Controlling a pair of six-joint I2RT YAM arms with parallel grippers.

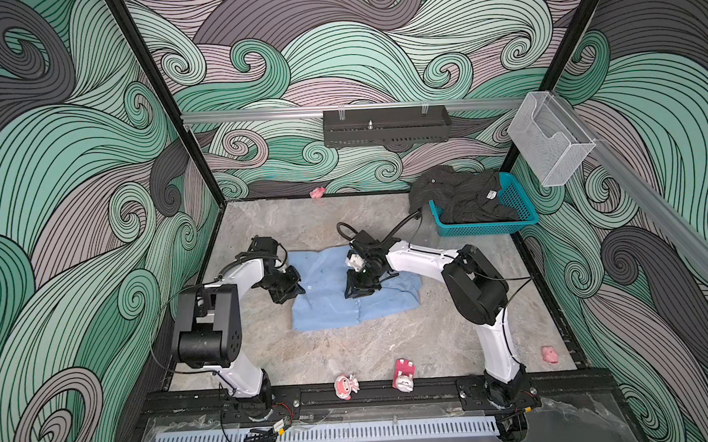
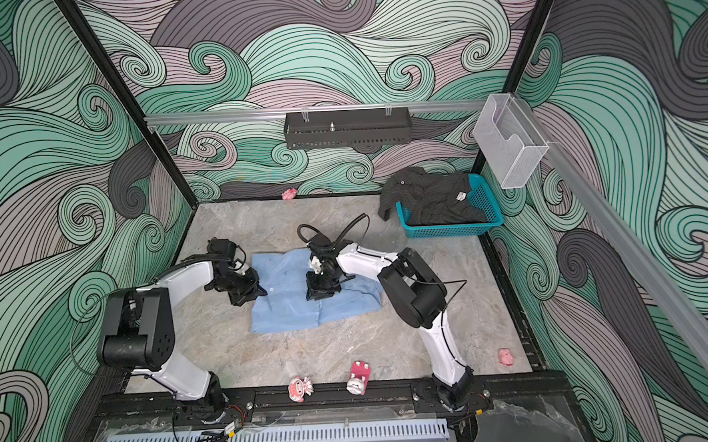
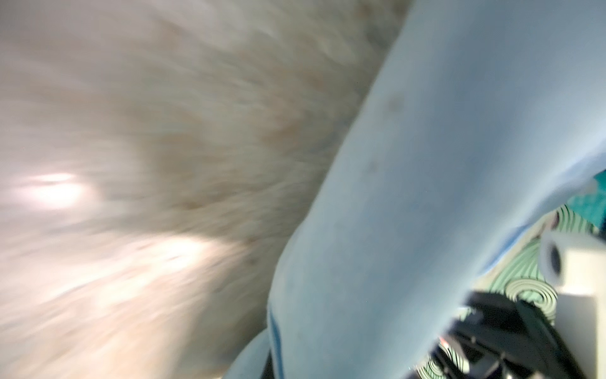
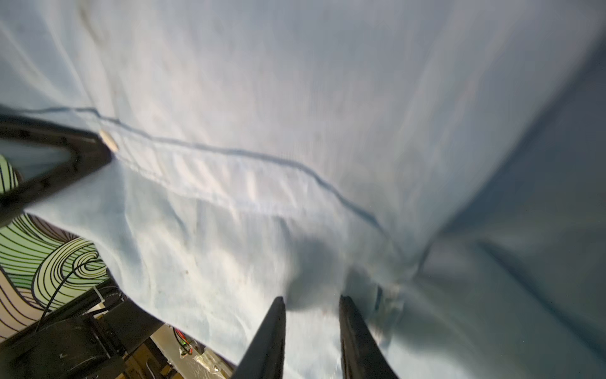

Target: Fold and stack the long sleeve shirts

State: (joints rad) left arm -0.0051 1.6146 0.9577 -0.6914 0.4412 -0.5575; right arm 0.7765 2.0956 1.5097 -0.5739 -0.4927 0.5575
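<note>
**Light blue shirt point(image 1: 332, 306) point(image 2: 290, 312) spread mid-table, a gripper at each side of it**

The light blue shirt lies spread out flat in the middle of the table point(image 1: 350, 347), with both arms reaching in over it. The left gripper point(image 1: 296, 293) is at the shirt's left edge with its jaws closed. In the right wrist view its tip meets the cloth beside a white button point(image 4: 109, 141). Whether it has cloth pinched cannot be told, and the left wrist view is too blurred to help.

The right gripper point(image 1: 360, 294) point(image 4: 311, 300) is down on the middle of the shirt. Its fingers point(image 4: 272, 328) stand slightly apart, with a hump of cloth bunched at the tips. It is unclear whether that fold is clamped.

The dark shirt point(image 1: 459, 195) lies crumpled in the teal basket point(image 1: 485, 226) at the far right corner, with part of it hanging over the basket's left rim. It is well apart from the blue one.

The table is grey, stone-patterned. Two small pink-and-white toys point(image 1: 346, 386) point(image 1: 404, 375) sit at its near edge, and pink scraps lie at the right side point(image 1: 550, 354) and by the back wall point(image 1: 317, 192).

The walls carry green and grey swirl wallpaper. A black tray point(image 1: 387, 131) hangs on the back rail and a white mesh box point(image 1: 548, 141) on the right one.
</note>
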